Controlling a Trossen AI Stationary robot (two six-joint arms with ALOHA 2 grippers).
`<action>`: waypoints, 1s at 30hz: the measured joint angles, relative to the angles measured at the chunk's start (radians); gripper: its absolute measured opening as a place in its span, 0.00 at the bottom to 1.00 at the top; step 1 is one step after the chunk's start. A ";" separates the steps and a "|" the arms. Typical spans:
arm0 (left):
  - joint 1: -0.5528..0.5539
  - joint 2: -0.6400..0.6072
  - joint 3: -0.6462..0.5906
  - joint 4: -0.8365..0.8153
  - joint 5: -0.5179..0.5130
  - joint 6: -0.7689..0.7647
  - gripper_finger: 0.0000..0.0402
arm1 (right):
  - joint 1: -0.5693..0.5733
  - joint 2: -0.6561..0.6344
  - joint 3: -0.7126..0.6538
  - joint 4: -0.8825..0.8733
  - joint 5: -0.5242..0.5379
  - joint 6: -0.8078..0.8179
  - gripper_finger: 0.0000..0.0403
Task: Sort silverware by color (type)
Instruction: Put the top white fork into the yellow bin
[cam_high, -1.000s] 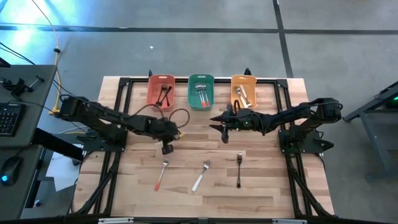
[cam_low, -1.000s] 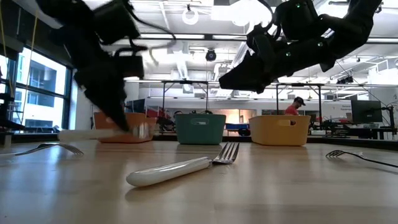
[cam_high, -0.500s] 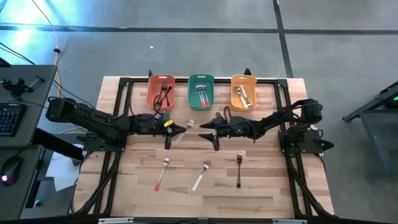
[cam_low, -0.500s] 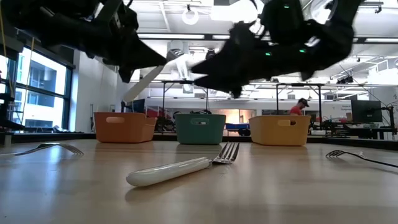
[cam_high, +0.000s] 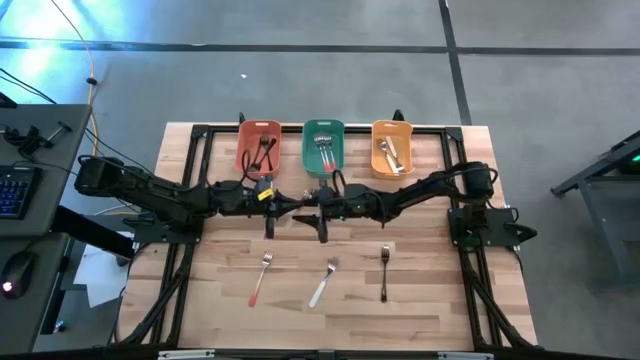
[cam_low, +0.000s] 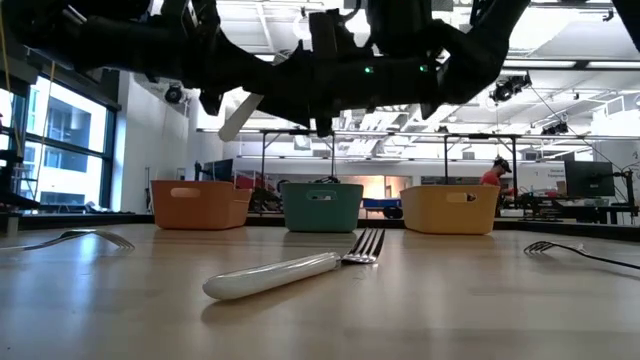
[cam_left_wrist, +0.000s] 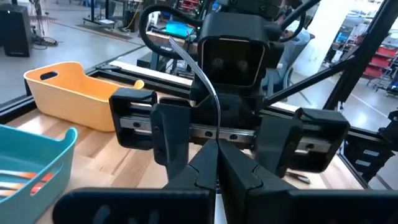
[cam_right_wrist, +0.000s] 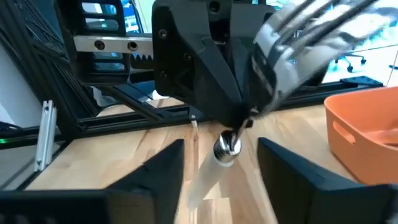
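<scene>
White-handled utensil (cam_low: 240, 116), prob. fork, in left pincer (cam_high: 292, 208), midair.

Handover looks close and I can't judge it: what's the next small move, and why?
Probably close the right gripper on the white-handled utensil. The left gripper holds it raised above mid-table, and in the right wrist view its end lies between the right gripper's open fingers. The left should let go only afterwards.

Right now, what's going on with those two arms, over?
Left gripper jaws shut on white-handled utensil, mid-air. Right gripper jaws open, facing its handle. Handle between them.
</scene>
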 joint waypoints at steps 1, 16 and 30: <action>0.000 0.000 0.000 0.006 0.000 0.000 0.00 | 0.000 0.000 0.004 -0.004 0.000 -0.009 0.39; -0.002 -0.061 0.001 -0.017 -0.054 0.074 0.09 | -0.041 -0.128 0.011 -0.298 0.042 -0.008 0.02; -0.027 -0.179 0.002 -0.320 -0.083 0.068 0.15 | -0.363 -0.627 0.012 -1.285 0.151 0.007 0.01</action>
